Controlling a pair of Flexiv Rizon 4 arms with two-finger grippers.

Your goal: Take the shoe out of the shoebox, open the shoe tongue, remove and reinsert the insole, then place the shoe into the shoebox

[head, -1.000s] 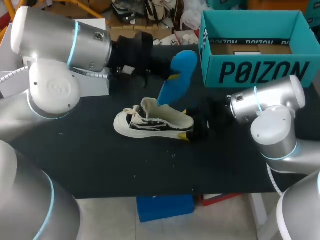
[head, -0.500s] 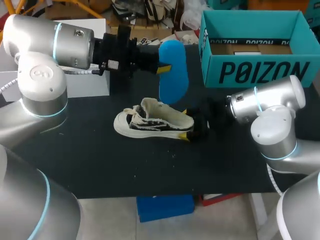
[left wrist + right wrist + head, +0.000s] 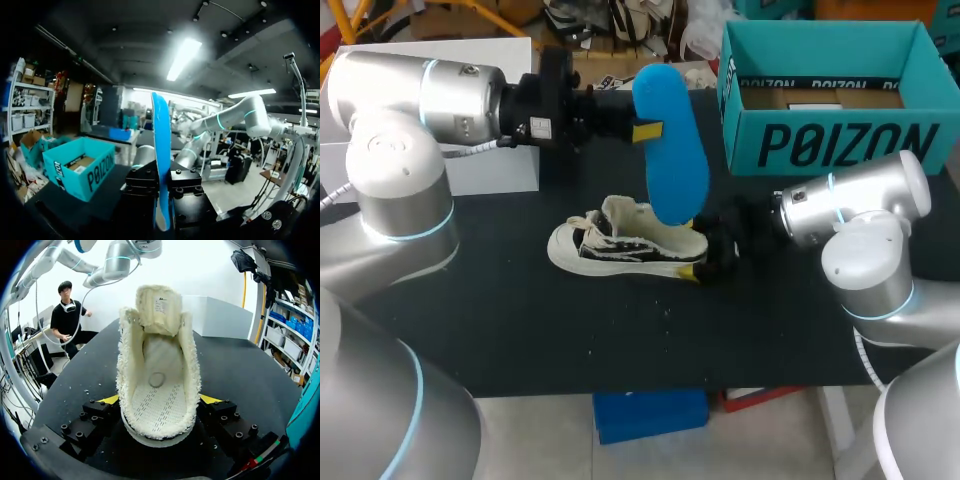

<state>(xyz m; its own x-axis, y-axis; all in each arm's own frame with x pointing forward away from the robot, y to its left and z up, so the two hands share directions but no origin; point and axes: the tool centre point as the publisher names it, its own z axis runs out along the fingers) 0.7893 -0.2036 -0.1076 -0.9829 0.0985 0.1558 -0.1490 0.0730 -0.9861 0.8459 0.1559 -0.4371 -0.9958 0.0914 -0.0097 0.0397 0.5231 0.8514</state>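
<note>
Insole (image 3: 672, 150) hangs in left gripper (image 3: 642, 132) (shoebox (image 3: 840, 146) lettered black)

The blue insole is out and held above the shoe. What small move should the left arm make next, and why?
Probably tip the insole and lower it toe-first into the open shoe. The left gripper holds it above the shoe, the inside is bare in the right wrist view, and the right gripper steadies the heel.
</note>
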